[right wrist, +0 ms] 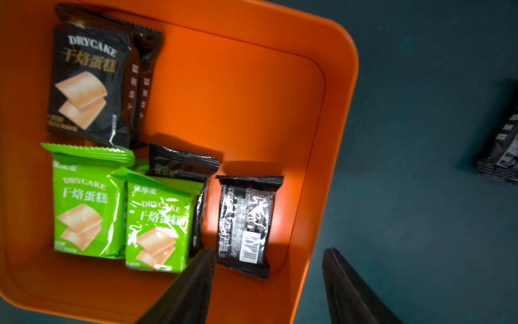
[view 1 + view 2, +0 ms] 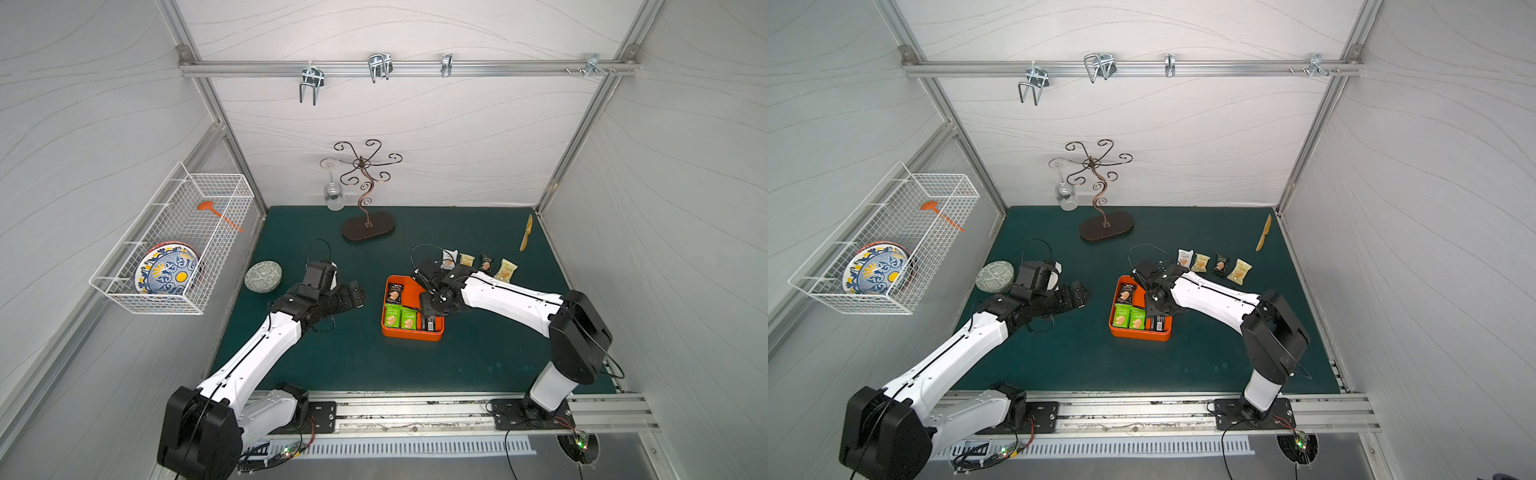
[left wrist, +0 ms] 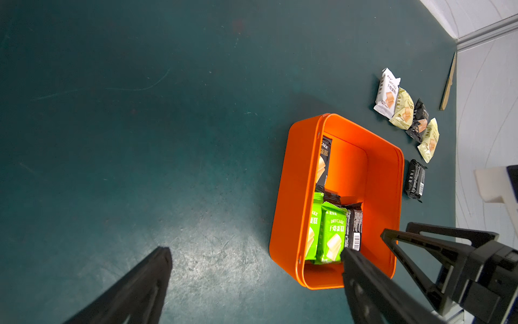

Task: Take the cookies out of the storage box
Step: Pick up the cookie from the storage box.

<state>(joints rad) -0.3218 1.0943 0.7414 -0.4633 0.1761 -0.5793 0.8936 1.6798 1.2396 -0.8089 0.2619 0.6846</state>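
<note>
Several small foil cookie packets lie in the shallow bright orange plastic storage box at the middle of the dark green table mat; others lie out on the mat, among them a row of four packets beyond the box. The right gripper hangs over the box's corner, jaws spread and empty, one finger just beside the black packet lying barcode-up and apart from the rest. The left gripper hovers beside the box, wide open, holding nothing. The packets look light, crinkly and slick, their biscuits probably brittle; a gentle pinch across the lone black packet's narrow width, clear of its neighbours, seems the safest hold.
</note>
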